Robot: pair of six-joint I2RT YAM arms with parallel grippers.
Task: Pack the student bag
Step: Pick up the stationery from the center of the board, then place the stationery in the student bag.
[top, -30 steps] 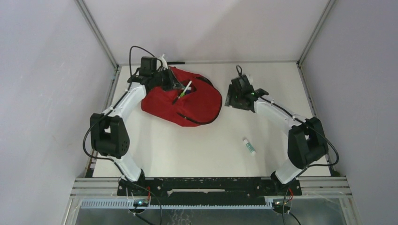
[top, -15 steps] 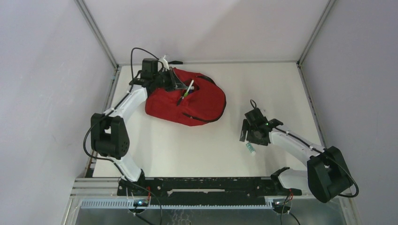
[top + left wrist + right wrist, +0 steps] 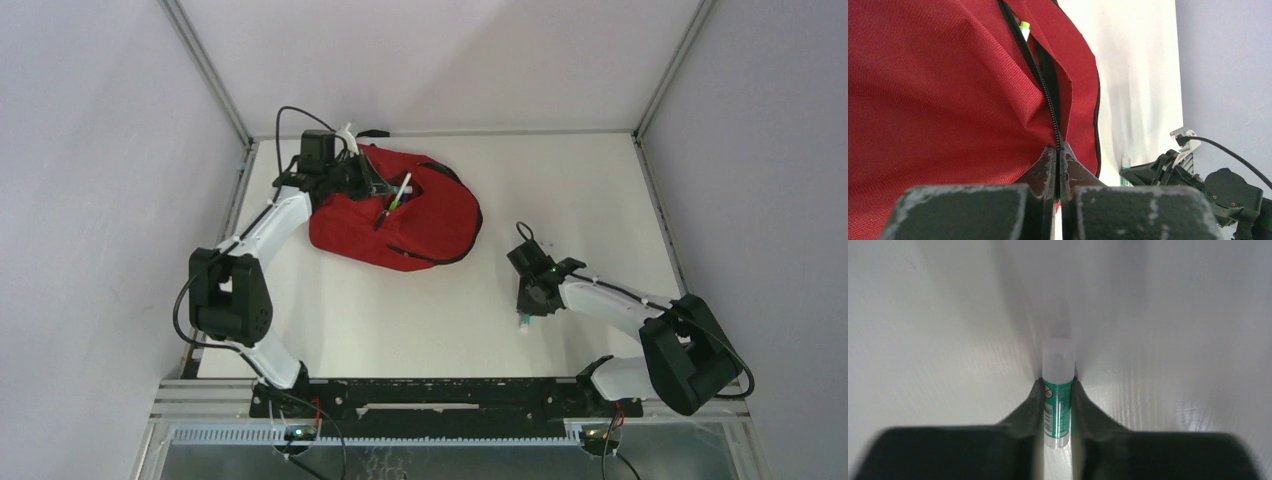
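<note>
The student bag (image 3: 420, 225), red with black zip trim, lies at the back left of the table. My left gripper (image 3: 362, 180) is shut on the zip edge (image 3: 1040, 75) at the bag's opening. A white pen with a green tip (image 3: 398, 192) sticks out of that opening. On the near right, my right gripper (image 3: 527, 305) is shut on a green-and-white glue stick (image 3: 1058, 395), down at the table surface. The stick's white cap (image 3: 1058, 360) pokes out past the fingertips. The left wrist view shows the bag (image 3: 948, 75) filling the left part of the frame and the pen tip (image 3: 1024, 27) in the zip gap.
The white table (image 3: 420, 330) is walled by pale panels on three sides. The right arm (image 3: 1198, 180) shows low at the right of the left wrist view, beyond the bag.
The right arm swung from beside the bag down to the near right of the table and shut its open jaws on the glue stick. The left gripper kept hold of the bag's zip edge.
</note>
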